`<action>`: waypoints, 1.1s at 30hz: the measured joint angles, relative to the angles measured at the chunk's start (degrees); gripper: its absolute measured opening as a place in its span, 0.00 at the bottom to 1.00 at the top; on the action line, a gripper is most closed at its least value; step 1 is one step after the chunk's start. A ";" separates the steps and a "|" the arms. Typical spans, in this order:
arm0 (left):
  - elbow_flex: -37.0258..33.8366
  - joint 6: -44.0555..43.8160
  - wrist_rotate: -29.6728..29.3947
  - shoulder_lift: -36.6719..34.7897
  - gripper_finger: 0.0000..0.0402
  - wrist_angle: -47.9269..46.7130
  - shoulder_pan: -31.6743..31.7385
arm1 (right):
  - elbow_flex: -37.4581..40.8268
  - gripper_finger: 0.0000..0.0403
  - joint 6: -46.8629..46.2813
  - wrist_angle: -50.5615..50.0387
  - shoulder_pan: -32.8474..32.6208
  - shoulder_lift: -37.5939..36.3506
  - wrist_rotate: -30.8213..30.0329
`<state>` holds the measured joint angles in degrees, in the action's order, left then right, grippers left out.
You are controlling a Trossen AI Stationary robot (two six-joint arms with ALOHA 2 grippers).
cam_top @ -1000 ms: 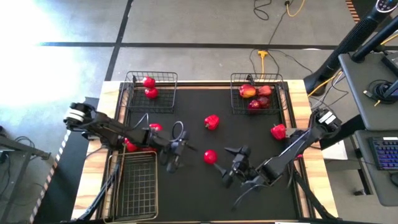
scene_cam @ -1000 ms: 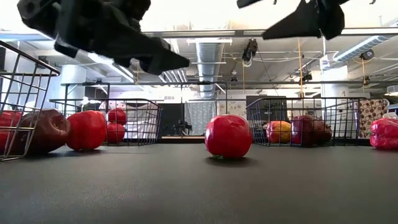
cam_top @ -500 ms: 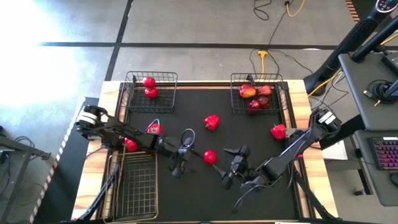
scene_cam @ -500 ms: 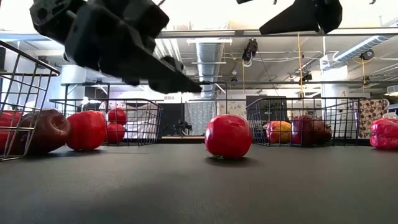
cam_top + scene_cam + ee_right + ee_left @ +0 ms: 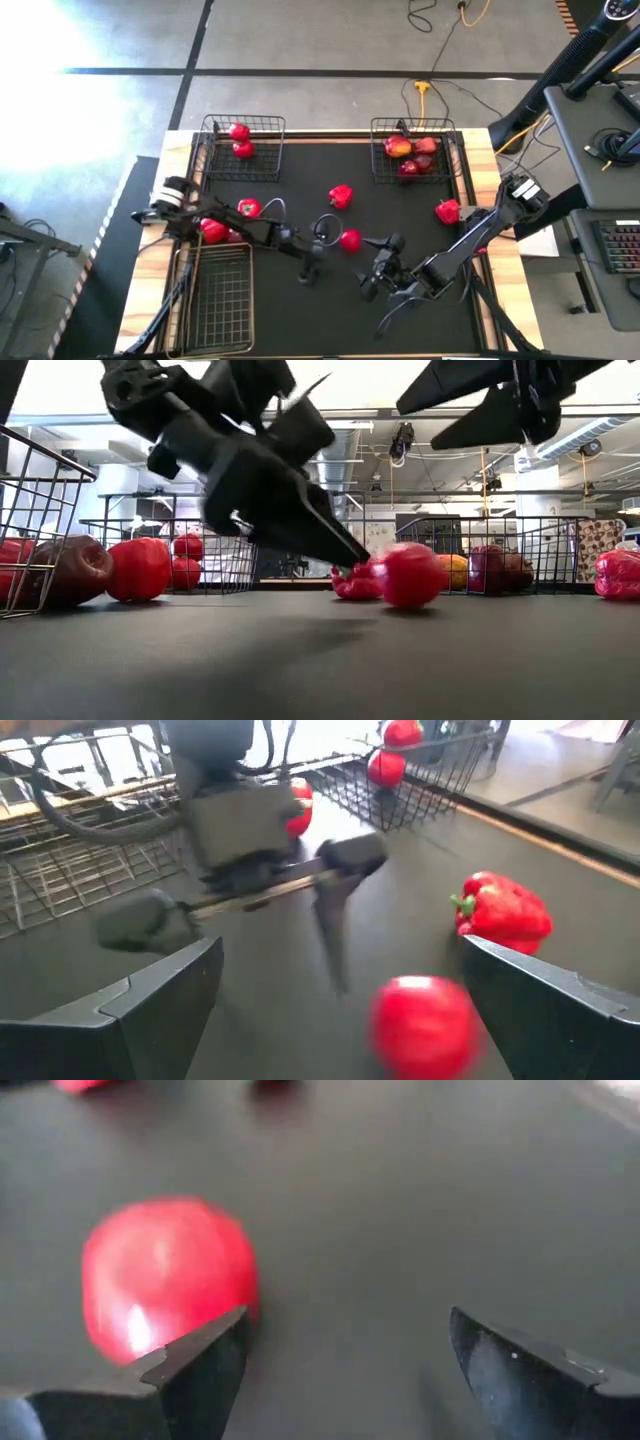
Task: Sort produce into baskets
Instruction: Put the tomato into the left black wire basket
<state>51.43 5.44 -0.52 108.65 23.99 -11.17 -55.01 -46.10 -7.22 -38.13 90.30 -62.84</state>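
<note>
A round red tomato [image 5: 350, 240] lies mid-table on the black mat, blurred in the low view [image 5: 410, 573]. My left gripper [image 5: 325, 258] is low over the mat just left of the tomato, open and slanting down; the tomato [image 5: 165, 1290] sits in front of one finger, outside the gap. My right gripper [image 5: 372, 265] hangs open above the mat to the tomato's near right, holding nothing. Two red peppers [image 5: 341, 196] [image 5: 447, 211] rest on the mat. The far-left basket [image 5: 243, 165] holds two tomatoes, the far-right basket [image 5: 440, 150] holds apples. My left gripper meets the tomato's left side [image 5: 215, 1315] with the tip of its far finger [image 5: 200, 1360] only, nothing between the fingers. The finger comes from the table's left, slanting down. The tomato rests on the mat. I cannot tell whether they still touch.
A long wire basket [image 5: 215, 295] with nothing in it stands near left. Three more red items [image 5: 249, 207] [image 5: 212, 232] lie beside the left arm. Free mat lies along the near edge. A desk with a keyboard [image 5: 620, 245] stands off the table's right.
My left gripper has gone toward the table's right edge and down, tipping further down, up to the tomato. The tomato has rolled a short way toward the right and far side, uncovering a pepper behind it in the low view.
</note>
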 joint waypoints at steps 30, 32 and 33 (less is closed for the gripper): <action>5.52 -3.01 -4.50 2.06 0.81 0.39 5.94 | 2.23 0.98 -41.92 -50.36 26.74 -7.87 21.14; 5.42 -3.01 -4.48 2.07 0.81 0.46 5.94 | 2.52 0.98 -40.43 -50.27 29.49 -7.90 21.50; 5.33 -3.03 -4.49 2.07 0.81 0.43 5.94 | 2.80 0.98 -39.97 -50.31 30.72 -8.00 21.95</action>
<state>56.76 2.42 -5.01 110.72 24.43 -5.23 -52.21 -86.07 -57.53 -7.41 82.30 -40.90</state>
